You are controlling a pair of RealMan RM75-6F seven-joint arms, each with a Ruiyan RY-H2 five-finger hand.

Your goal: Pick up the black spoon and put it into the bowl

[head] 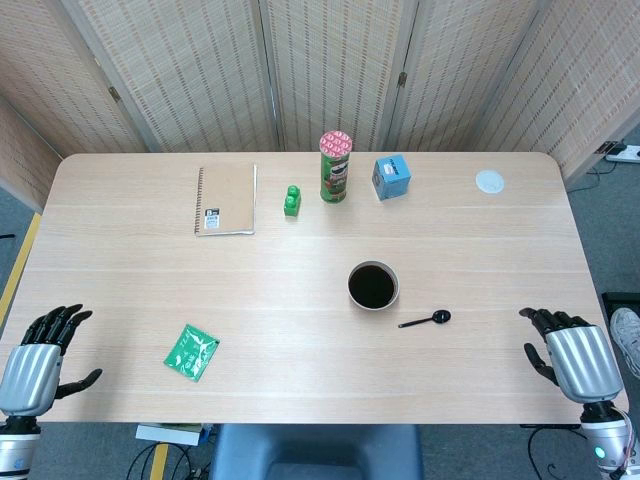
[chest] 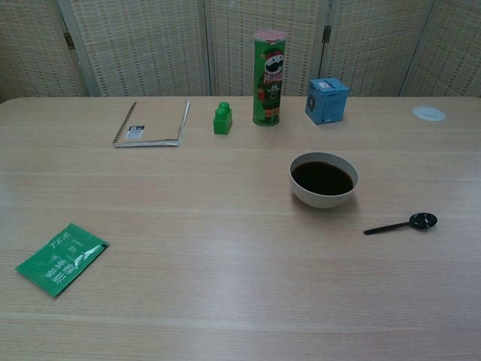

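I have not started the reach yet, so the step in hand is getting my right hand [head: 572,358] over to the black spoon [head: 427,320]. That hand is held above the near right edge of the worktop [head: 300,290] with its fingers apart and nothing in them. My left hand [head: 40,355] is held above the near left edge, fingers likewise spread and empty, and I judge it has no part in this.

The spoon lies flat on the worktop, just to the right of the bowl [head: 373,285] and a little nearer to me, not touching it. Its round end points right, toward my right hand, and the thin handle angles back toward the bowl. In the chest view the spoon [chest: 402,224] looks very low against the wood, so I expect a plain top-down squeeze could slip off it.

I would come in from the right, lower the fingers over the handle rather than the round end, and pinch across its narrow width. The bowl looks dark inside, possibly full of liquid, though I cannot tell for sure. So I would lift clear of its rim before moving across and lower the spoon in gently.
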